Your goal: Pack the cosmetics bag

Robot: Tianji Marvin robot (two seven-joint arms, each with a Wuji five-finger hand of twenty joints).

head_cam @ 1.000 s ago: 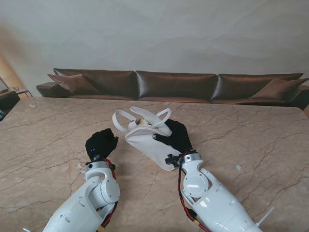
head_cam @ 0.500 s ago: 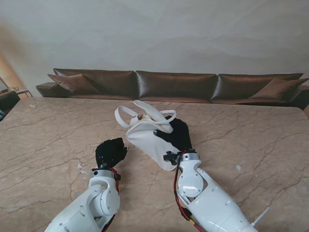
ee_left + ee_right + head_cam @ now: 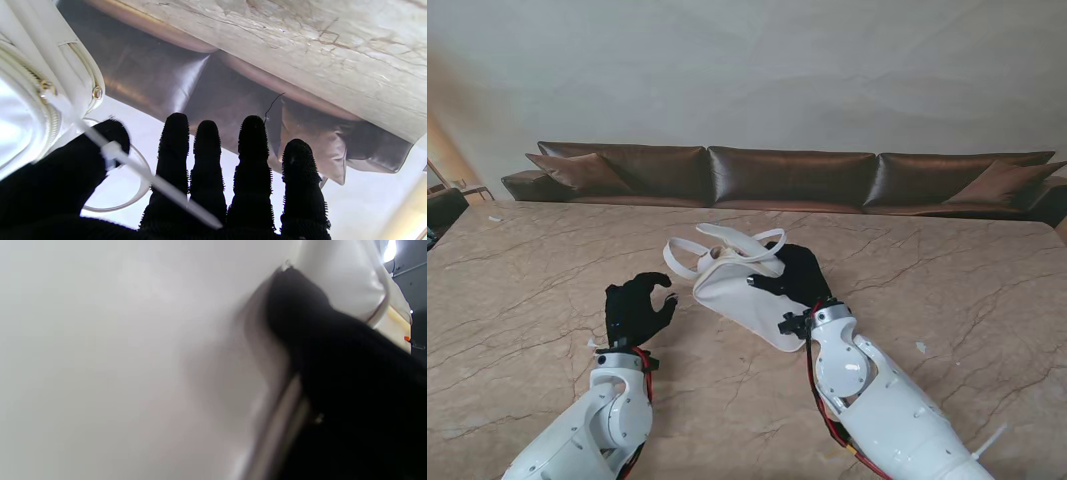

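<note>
Holding the white cosmetics bag (image 3: 739,295) falls to your right robot hand (image 3: 795,277), whose black fingers are clamped on the bag's right side, near its open end. The bag is held tilted over the marble worktop (image 3: 947,290), around the middle and a little right of centre, with its mouth and two looping handles (image 3: 727,243) pointing toward the far edge and the brown sofa (image 3: 792,178). The right wrist view is filled with blurred white fabric and black glove, so you cannot judge from it how deep that grip sits.

Your left robot hand (image 3: 636,309) hovers just left of the bag, fingers (image 3: 253,146) spread apart and holding nothing. The left wrist view shows the bag's zipper edge (image 3: 40,96) close beside the thumb, apart from it.

No cosmetics can be made out on the worktop, so packing looks barely begun.

Watch these risks:
- A shallow pinch on soft fabric may slip if you lift or tug, and the bag would flop flat with its mouth shut.
- Reaching in with the left fingers could snag a loose handle loop and drag the bag away from the right grip.
- Pushing against the bag's side may twist it in the right grip.
</note>
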